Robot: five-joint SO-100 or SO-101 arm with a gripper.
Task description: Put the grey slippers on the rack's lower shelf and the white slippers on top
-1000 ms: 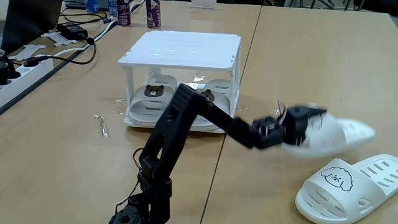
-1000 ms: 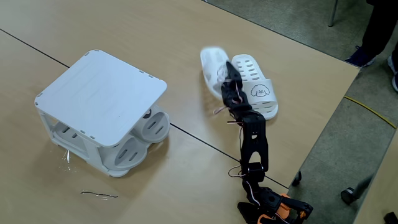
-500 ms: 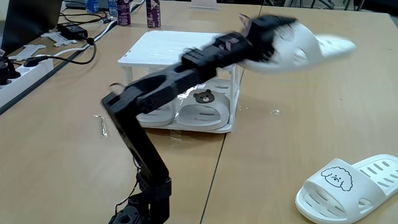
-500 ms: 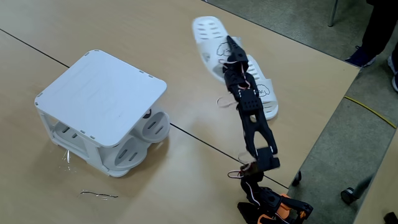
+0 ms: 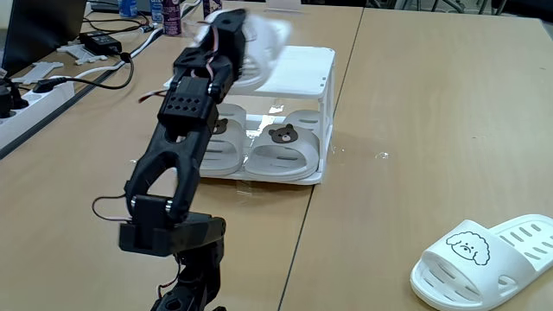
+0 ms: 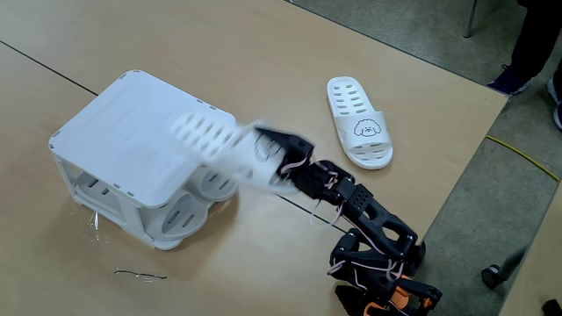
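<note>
Swung across from the open desk [image 5: 415,130] on the right of a fixed view, one white slipper [image 5: 259,47] is now held blurred in the air over the rack [image 5: 298,65], above its smooth top in both fixed views [image 6: 215,145]. It rides in the claw [image 5: 226,36], which is clenched on the slipper's near end; the fingertips themselves are smeared by motion. The arm [image 5: 177,147] now leans toward the rack rather than stretching out to the right.

The second white slipper [image 5: 484,259] lies flat on the desk, puppy face up, well apart from the rack; in another fixed view [image 6: 358,121] it sits beyond the arm [image 6: 369,224].

Both grey slippers [image 5: 281,147] rest side by side on the lower shelf [image 5: 307,177], bear badges facing outward; their rounded ends show under the top panel [image 6: 198,197].

Cables and a power strip [image 5: 39,91] lie at the desk's left edge, bottles [image 5: 212,17] stand behind the rack, and a thin wire piece [image 5: 141,173] lies just left of the rack.
</note>
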